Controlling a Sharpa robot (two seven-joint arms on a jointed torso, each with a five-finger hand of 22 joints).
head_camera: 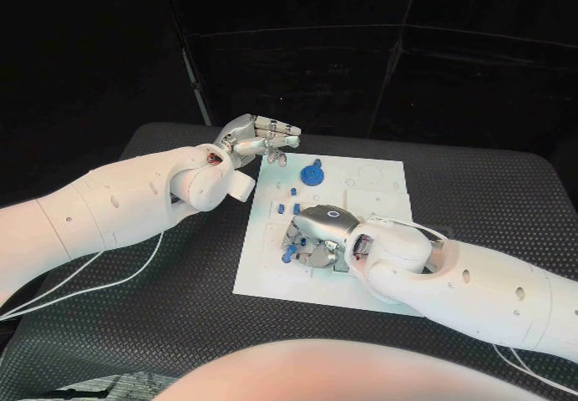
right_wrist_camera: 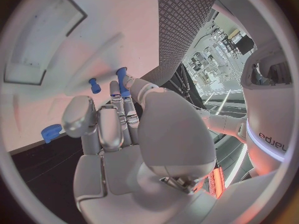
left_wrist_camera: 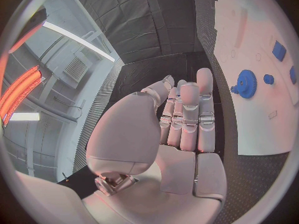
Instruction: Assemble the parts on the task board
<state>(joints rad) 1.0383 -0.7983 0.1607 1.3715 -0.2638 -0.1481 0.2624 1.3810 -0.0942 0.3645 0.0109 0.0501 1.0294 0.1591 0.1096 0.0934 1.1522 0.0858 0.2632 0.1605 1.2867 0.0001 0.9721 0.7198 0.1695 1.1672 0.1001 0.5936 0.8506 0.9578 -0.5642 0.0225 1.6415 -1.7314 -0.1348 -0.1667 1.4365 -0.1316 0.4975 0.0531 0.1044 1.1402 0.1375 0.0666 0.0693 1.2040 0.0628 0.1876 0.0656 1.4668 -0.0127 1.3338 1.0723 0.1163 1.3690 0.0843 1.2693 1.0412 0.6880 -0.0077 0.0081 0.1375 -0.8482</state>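
1. Blue peg sits pinched in the right hand, over the task board near its left edge; in the right wrist view the peg pokes out past the fingertips, thumb closed in beside it.
2. Second small blue peg stands on the board just beside the held one; a ribbed blue part lies further off by the board's edge; exact socket under the held peg cannot be told, the hand covers it in the head view.
3. Left hand hangs off the board's far left corner, above the black table; two fingers reaching forward, the other two curled down, thumb forward alongside the fingers, holding nothing; reads as part open.
4. Blue gear lies on the board towards its far edge, well apart from the right hand; more small blue pegs between gear and right hand.
5. Likely step: seat the held peg in its hole; judgement only.
6. To do it well: keep the peg upright; line up before pushing; press straight down, no sideways drag; avoid knocking the standing peg beside it; let go only once it sits flush.
7. Risk: peg tilts or slips in the pinch; loose board may shift, left hand could steady the corner.
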